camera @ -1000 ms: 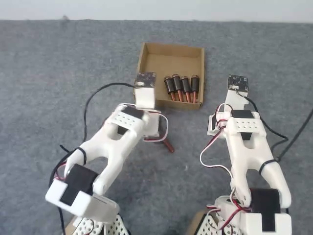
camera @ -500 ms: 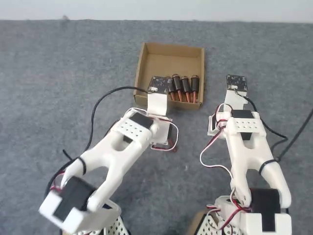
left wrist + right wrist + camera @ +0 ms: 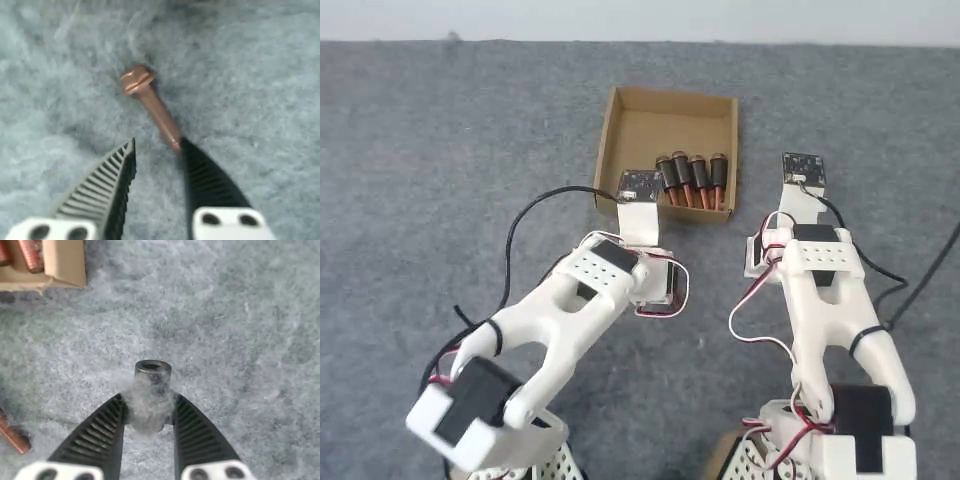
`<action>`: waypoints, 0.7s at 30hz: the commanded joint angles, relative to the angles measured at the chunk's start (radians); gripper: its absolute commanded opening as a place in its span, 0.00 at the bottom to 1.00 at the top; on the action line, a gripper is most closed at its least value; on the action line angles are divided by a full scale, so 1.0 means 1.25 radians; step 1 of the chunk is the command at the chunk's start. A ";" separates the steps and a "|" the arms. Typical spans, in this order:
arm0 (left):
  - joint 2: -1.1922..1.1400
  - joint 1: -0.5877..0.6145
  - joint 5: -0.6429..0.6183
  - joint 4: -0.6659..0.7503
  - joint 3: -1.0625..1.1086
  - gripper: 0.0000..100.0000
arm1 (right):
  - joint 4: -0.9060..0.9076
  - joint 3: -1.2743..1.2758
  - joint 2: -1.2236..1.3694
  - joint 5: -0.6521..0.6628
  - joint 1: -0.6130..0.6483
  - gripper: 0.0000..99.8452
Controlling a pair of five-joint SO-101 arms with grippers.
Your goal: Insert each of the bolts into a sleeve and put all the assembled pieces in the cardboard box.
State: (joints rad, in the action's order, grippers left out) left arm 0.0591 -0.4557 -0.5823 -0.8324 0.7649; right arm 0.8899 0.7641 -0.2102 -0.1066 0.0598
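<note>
arms: 2. left arm point(image 3: 590, 300) has its wrist just short of the box's near edge; right arm point(image 3: 820, 290) stands beside the box, well apart from the left.
cardboard box: 1 point(image 3: 620, 120), open top, on the grey surface point(image 3: 440, 150).
assembled pieces: 4 point(image 3: 690, 178) in the high view, side by side against the box's near wall, dark sleeves toward the box middle, copper ends toward the wall.
loose bolt: 1 point(image 3: 155, 107), copper, lying flat on the surface, hex head away from the fingers, threaded tip at the inner face of one finger; touching or just short of it, cannot tell.
loose sleeve: 1 point(image 3: 152, 382), dark, bore facing the wrist camera.
left end effector: point(image 3: 157, 145) fingers apart, nothing between them, bolt tip right at the gap.
right end effector: point(image 3: 148, 400) clamped on the sleeve, one finger on each side, just above the surface.
high view adds: box count and arm layout.
left wrist view adds: the bolt's lie and the spread fingers.
right wrist view adds: the grip on the sleeve, a box corner point(image 3: 62, 262) with two copper ends inside, and one more copper threaded end point(image 3: 12, 437) on the surface apart from the sleeve; cannot tell if it's the same bolt.
</note>
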 commanded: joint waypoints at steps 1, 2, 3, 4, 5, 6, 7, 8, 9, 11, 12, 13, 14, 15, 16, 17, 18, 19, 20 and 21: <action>-0.016 0.002 -0.017 -0.011 -0.058 0.18 | -0.008 -0.005 -0.004 0.011 0.008 0.01; -0.025 0.002 -0.017 -0.011 -0.063 0.17 | -0.008 -0.005 -0.004 0.011 0.008 0.01; -0.032 0.002 -0.017 -0.011 -0.069 0.17 | -0.008 -0.005 -0.004 0.011 0.008 0.01; -0.041 0.002 -0.017 -0.010 -0.077 0.16 | -0.008 -0.005 -0.004 0.011 0.008 0.01; -0.048 0.002 -0.017 -0.010 -0.084 0.16 | -0.007 -0.005 -0.004 0.011 0.008 0.01; -0.055 0.002 -0.017 -0.010 -0.091 0.16 | -0.007 -0.005 -0.004 0.011 0.008 0.01; -0.064 0.002 -0.018 -0.010 -0.099 0.16 | -0.007 -0.005 -0.004 0.011 0.008 0.01; -0.072 0.004 -0.020 -0.010 -0.107 0.16 | -0.007 -0.005 -0.006 0.011 0.008 0.01; -0.080 0.011 -0.021 -0.010 -0.116 0.16 | -0.007 -0.005 -0.006 0.011 0.008 0.01; -0.098 0.033 -0.027 -0.010 -0.138 0.16 | -0.007 -0.005 -0.006 0.011 0.008 0.01; -0.110 0.043 -0.043 -0.010 -0.152 0.16 | -0.007 -0.005 -0.006 0.011 0.008 0.01; -0.124 0.052 -0.059 -0.010 -0.165 0.16 | -0.007 -0.005 -0.006 0.011 0.008 0.01; -0.141 0.056 -0.072 -0.012 -0.180 0.16 | -0.007 -0.005 -0.006 0.011 0.008 0.01; -0.158 0.059 -0.080 -0.015 -0.197 0.16 | -0.007 -0.005 -0.006 0.011 0.008 0.01; -0.177 0.059 -0.082 -0.016 -0.211 0.16 | -0.007 -0.005 -0.006 0.011 0.008 0.01; -0.194 0.060 -0.082 -0.017 -0.225 0.16 | -0.007 -0.005 -0.006 0.011 0.008 0.01; -0.207 0.060 -0.082 -0.028 -0.241 0.16 | -0.007 -0.005 -0.006 0.011 0.008 0.01; -0.222 0.060 -0.082 -0.047 -0.260 0.16 | -0.007 -0.005 -0.006 0.011 0.008 0.01; -0.238 0.058 -0.081 -0.066 -0.280 0.16 | -0.007 -0.006 -0.006 0.011 0.008 0.01; -0.250 0.056 -0.081 -0.082 -0.298 0.15 | -0.007 -0.006 -0.006 0.012 0.008 0.01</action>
State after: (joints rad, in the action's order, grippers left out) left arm -0.2386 -0.3897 -0.6713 -0.8846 0.4841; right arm 0.8899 0.7641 -0.2102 -0.1066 0.0614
